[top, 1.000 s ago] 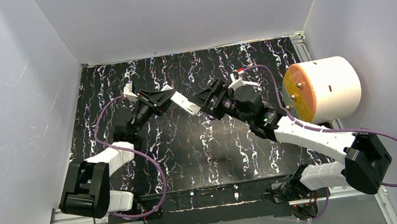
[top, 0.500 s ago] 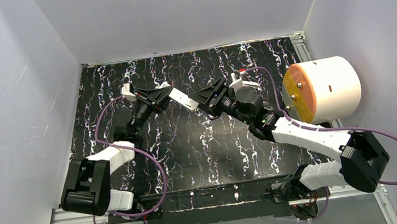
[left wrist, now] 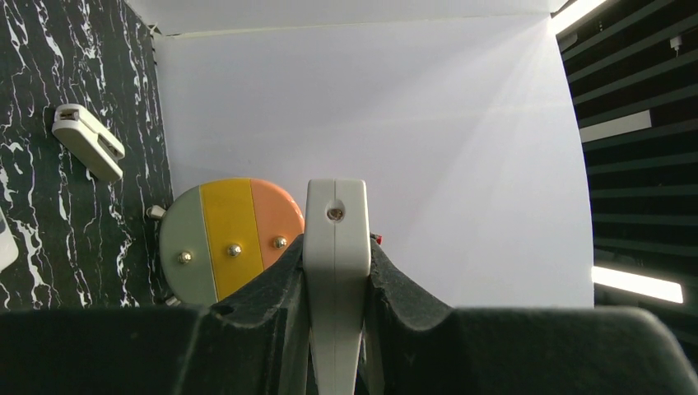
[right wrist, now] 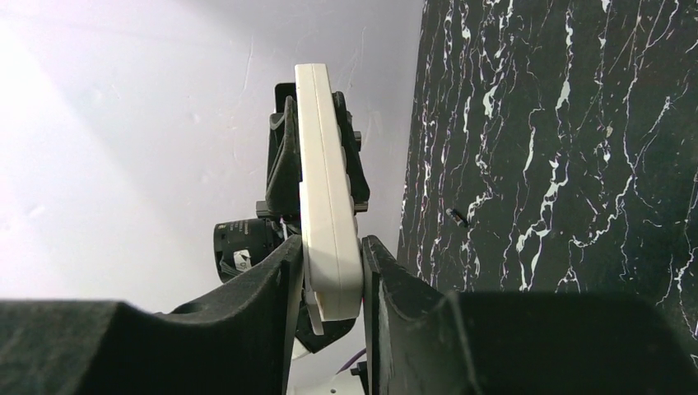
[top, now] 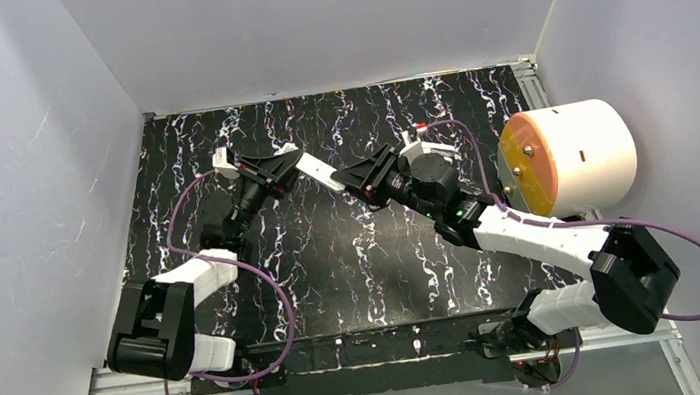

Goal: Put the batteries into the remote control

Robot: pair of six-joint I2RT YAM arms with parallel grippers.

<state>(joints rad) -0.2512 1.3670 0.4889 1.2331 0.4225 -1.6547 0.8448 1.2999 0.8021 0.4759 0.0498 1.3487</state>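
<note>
Risking a wrenched or dropped remote control (top: 320, 172), held aloft left of the drum (top: 582, 154). Clenched by the left gripper (top: 289, 163) at the end farther from the drum; flanked by the right gripper (top: 344, 176) at the nearer end, contact impossible to tell. Likely to twist under an off-centre squeeze, or fall on early release.

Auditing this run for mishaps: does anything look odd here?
Nothing spilled. The remote is midair, gripped at opposite ends by the left gripper and right gripper; a white piece lies loose on the table.
</note>
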